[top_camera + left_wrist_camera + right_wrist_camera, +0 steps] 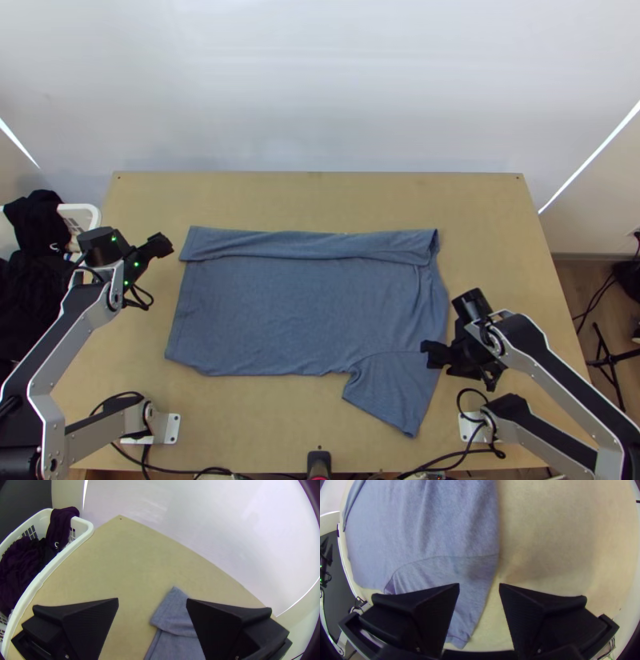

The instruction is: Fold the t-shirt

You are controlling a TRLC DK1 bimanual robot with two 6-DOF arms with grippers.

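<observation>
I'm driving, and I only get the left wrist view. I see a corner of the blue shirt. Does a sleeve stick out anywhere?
Observer: Yes, one sleeve sticks out toward the near edge of the table in the top view.
Operator: Ooh! Is anything by it?
Observer: The right gripper is.
Operator: Is it grabbing it?
Observer: No, its two fingers stand apart in the right wrist view.

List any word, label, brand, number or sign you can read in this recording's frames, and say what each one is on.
No readable text.
T-shirt: no lettering visible.
Dark cloth in the basket: one small pale mark, too small to tell whether it is lettering.
</observation>
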